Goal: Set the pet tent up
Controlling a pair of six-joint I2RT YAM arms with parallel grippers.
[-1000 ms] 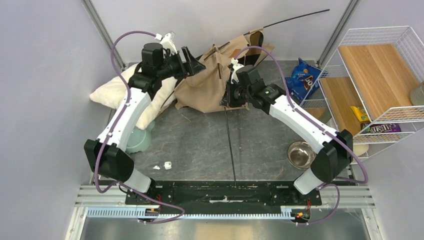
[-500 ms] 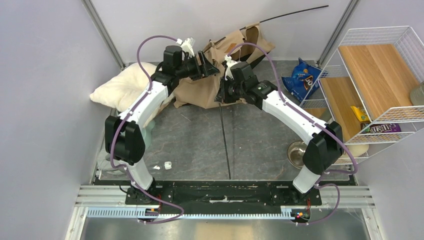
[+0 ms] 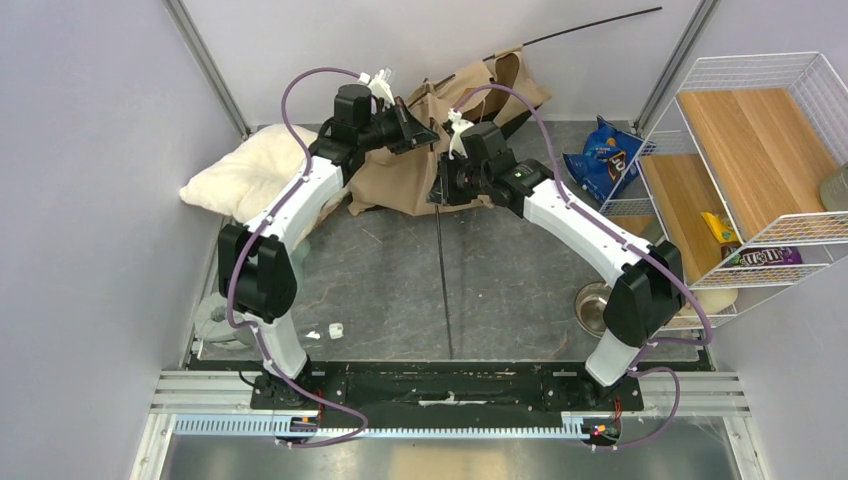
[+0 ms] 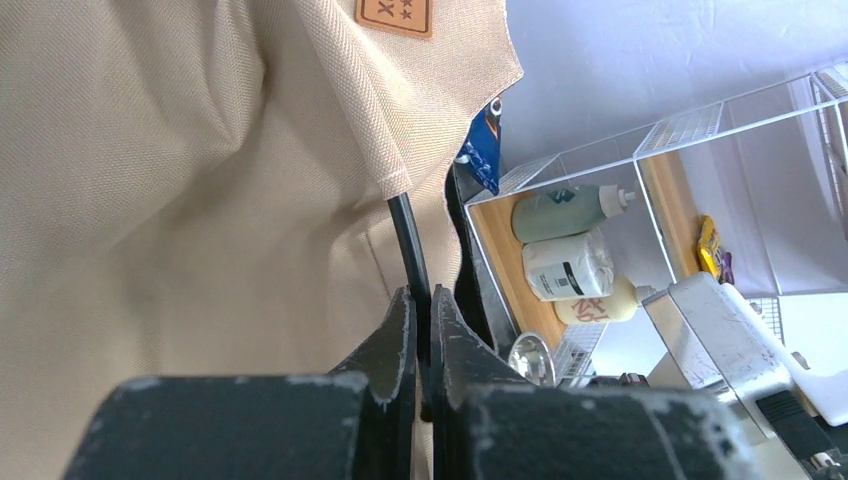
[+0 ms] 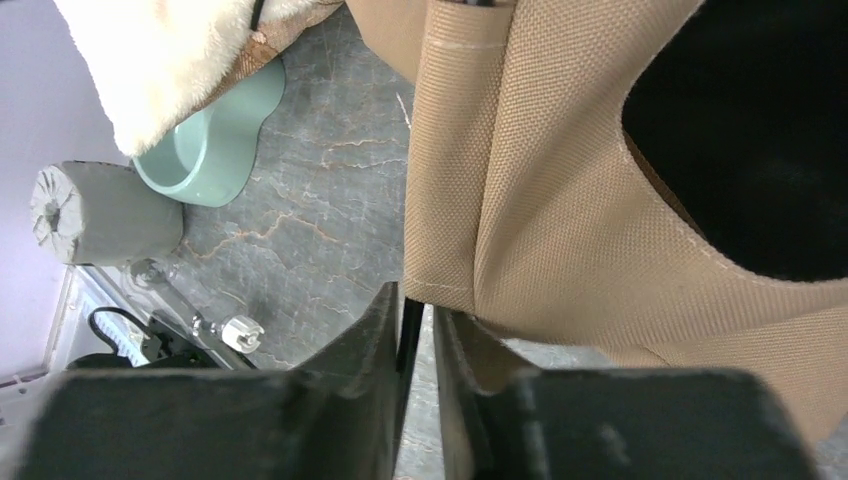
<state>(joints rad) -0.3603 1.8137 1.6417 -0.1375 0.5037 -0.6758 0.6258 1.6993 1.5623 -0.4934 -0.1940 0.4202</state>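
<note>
The tan pet tent [image 3: 410,175] lies crumpled at the back of the table, brown label [image 4: 395,15] and black lining [image 5: 750,120] showing. My left gripper [image 4: 422,300] [image 3: 425,128] is at its top edge, shut on a thin black pole [image 4: 405,235] coming out of a fabric hem. My right gripper [image 5: 415,300] [image 3: 440,190] sits at the tent's front lower edge. Its jaws stand slightly open around the same black pole [image 5: 410,330]; that pole leans on one finger, with a gap to the other. It runs forward over the table [image 3: 443,280].
A fluffy white pillow [image 3: 245,175] lies left of the tent, with a green bowl [image 5: 210,150] and a grey roll [image 5: 90,215] nearer. A blue snack bag [image 3: 603,155], a wire shelf [image 3: 760,150] and a metal bowl [image 3: 592,305] stand right. Another pole tip [image 3: 590,28] sticks out towards the back right.
My left arm swung right to the tent's top and its jaws closed on the pole. My right gripper shifted left with the long pole and its jaws loosened.
</note>
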